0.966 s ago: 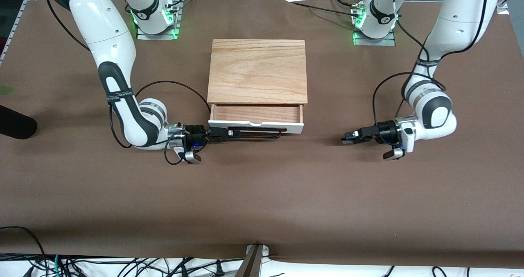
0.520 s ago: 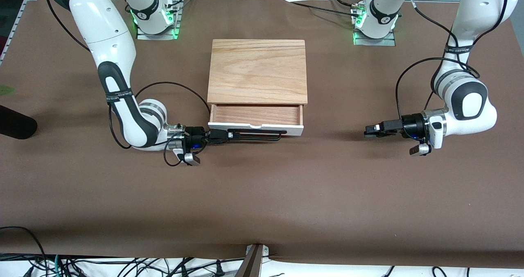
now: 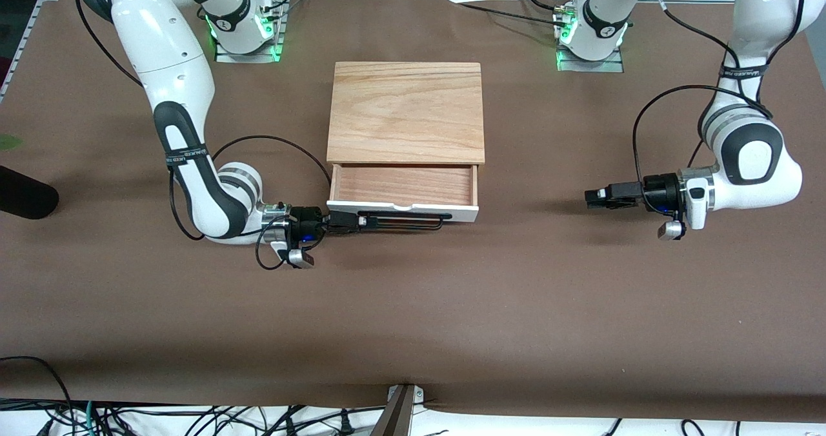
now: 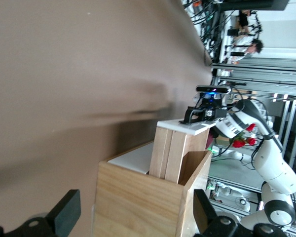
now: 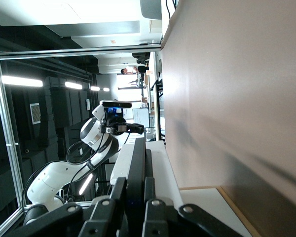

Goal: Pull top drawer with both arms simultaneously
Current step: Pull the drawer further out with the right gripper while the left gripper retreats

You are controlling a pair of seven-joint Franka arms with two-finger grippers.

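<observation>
With the right end effector (image 3: pixel 353 222) clamping the handle (image 3: pixel 403 219), pull the drawer (image 3: pixel 403 186) straight; the open left end effector (image 3: pixel 597 198) waits aside.

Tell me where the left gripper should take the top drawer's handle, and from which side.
Grip the black bar handle at its free end toward the left arm's end of the table, coming in sideways. The right gripper occupies the bar's other end; the left gripper hangs apart, open.

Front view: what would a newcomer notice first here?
The top drawer is partly open, its wood inside showing under the cabinet top. The right gripper is shut on the drawer's black handle. The left gripper hangs open over bare table toward the left arm's end, holding nothing.
</observation>
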